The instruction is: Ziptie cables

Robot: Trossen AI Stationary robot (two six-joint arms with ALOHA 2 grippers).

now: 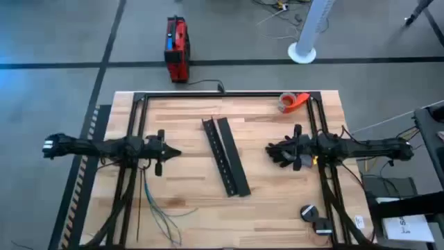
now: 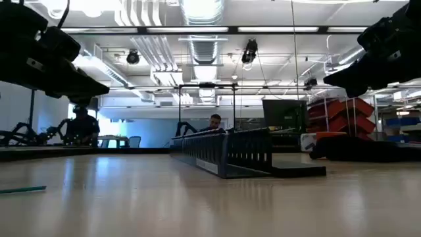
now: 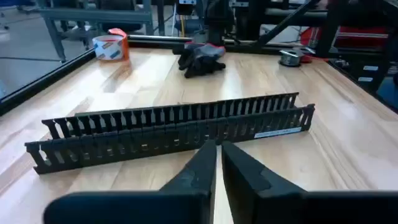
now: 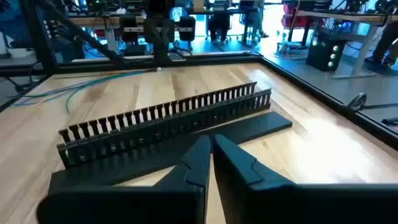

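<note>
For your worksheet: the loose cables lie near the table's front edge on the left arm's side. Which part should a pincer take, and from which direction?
Probably the upper stretch of the cables, where the strands run close and nearly parallel before fanning out toward the table's front edge. They lie flat on the table, so come straight down, fingers straddling the bunch. The left pincer, fingers shut, is nearest.

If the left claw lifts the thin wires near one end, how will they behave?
The wires will probably droop: they lie in loose curves on the table. They look thin, so likely light. Being spread apart, some may slip free of the left claw.
</note>
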